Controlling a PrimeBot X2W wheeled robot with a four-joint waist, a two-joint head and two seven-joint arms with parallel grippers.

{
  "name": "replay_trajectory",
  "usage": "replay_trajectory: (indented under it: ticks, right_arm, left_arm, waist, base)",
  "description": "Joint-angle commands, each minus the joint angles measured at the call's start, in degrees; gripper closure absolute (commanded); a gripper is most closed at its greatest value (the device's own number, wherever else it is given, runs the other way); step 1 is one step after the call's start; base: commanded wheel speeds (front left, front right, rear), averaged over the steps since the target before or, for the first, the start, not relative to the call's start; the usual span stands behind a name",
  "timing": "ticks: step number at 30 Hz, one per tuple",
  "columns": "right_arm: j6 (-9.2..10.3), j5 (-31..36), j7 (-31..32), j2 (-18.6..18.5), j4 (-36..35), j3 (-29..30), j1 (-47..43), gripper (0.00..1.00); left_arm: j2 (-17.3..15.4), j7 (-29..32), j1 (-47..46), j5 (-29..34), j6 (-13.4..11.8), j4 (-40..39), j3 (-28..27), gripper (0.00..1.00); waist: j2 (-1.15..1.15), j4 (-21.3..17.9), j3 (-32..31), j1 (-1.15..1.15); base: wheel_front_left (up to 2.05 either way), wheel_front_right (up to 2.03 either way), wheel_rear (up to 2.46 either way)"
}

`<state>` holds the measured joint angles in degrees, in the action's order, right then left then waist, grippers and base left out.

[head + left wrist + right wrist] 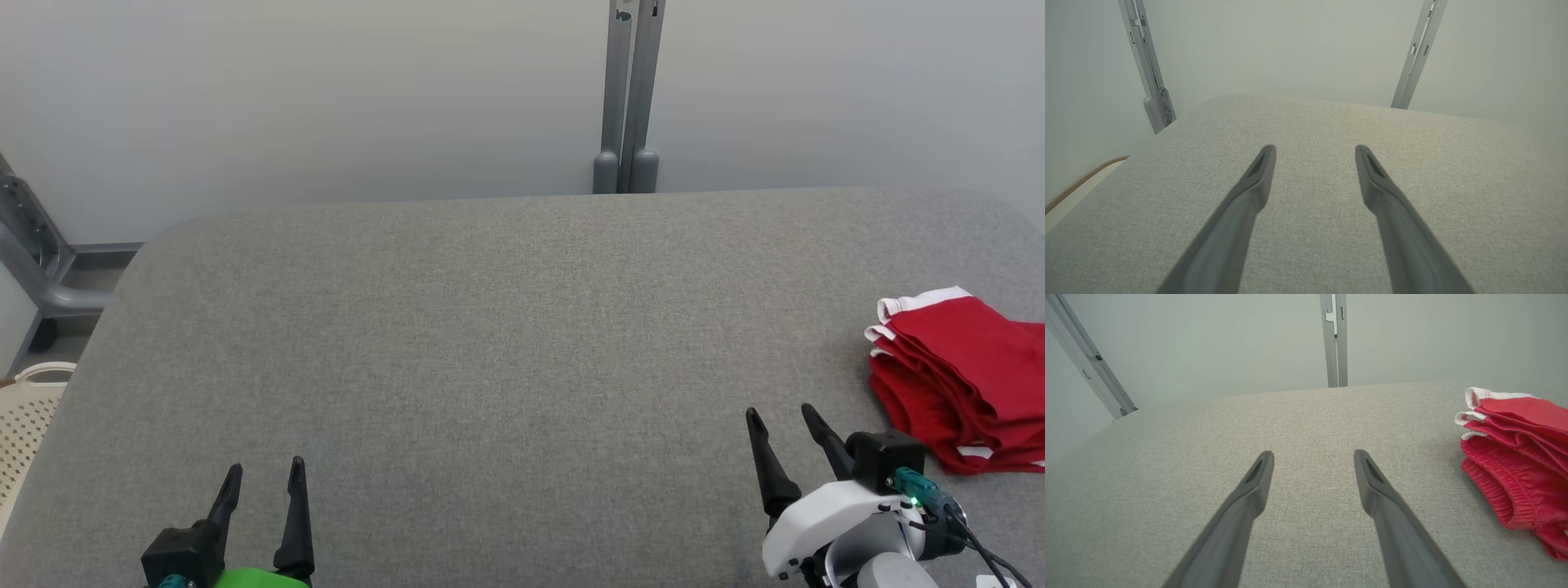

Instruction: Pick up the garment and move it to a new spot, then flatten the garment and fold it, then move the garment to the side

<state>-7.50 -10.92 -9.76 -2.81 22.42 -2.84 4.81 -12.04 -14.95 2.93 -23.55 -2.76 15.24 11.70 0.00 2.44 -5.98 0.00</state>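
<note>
A red garment [963, 380] with white trim lies folded in a compact stack at the right edge of the grey table [506, 343]. The right wrist view has the garment [1519, 465] off to the right of the fingers, apart from them. My right gripper [782, 415] stands open near the table's front, just left of the garment, with nothing between its fingers. My left gripper [268, 469] is open at the lower left over bare table, holding nothing. In the wrist views the left gripper [1314, 149] and right gripper [1312, 454] both show spread fingers.
A grey metal post [629, 98] stands behind the table's far edge against a pale wall. A slanted metal frame [33, 245] and a cream perforated basket [28, 416] sit beyond the table's left edge.
</note>
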Motion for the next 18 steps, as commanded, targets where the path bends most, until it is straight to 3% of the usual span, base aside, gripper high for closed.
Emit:
replay_trajectory:
  ticks: [1, 2, 3, 7, 18]
  right_arm:
    - [0.03, -0.3, -0.39, -0.2, 0.08, -0.06, 0.12, 0.0]
    - [0.03, -0.29, -0.39, -0.2, 0.07, -0.07, 0.12, 0.0]
    - [0.0, -0.03, 0.0, 0.0, 0.05, -0.01, 0.0, 1.0]
    - [-0.01, -0.2, 0.26, 0.37, 1.94, 0.09, -1.7, 1.0]
    - [-0.01, -12.4, 3.03, 0.3, -0.51, 2.67, -2.1, 1.0]
  left_arm:
    - [-0.53, -0.2, -0.6, 0.5, -0.16, 0.19, 0.03, 0.0]
    - [-0.54, -0.2, -0.56, 0.53, -0.19, 0.23, 0.05, 0.0]
    - [-0.01, 0.01, 0.01, -0.03, 0.0, 0.09, 0.01, 1.0]
    - [0.75, 0.34, 0.91, -0.28, 0.02, 1.96, 0.17, 1.0]
    - [1.98, 3.35, -1.09, -10.56, 1.55, 1.82, -1.59, 1.0]
  waist:
    - [0.0, 0.02, 0.01, 0.0]
    - [0.0, 0.02, 0.01, 0.0]
    - [0.0, 0.02, 0.01, 0.0]
    - [0.0, 0.01, 0.02, 0.0]
    - [0.0, -0.21, 0.56, 0.0]
  base:
    - [0.0, 0.0, 0.0]
    - [0.0, 0.0, 0.0]
    - [0.0, 0.0, 0.0]
    - [0.0, 0.0, 0.0]
    - [0.0, 0.0, 0.0]
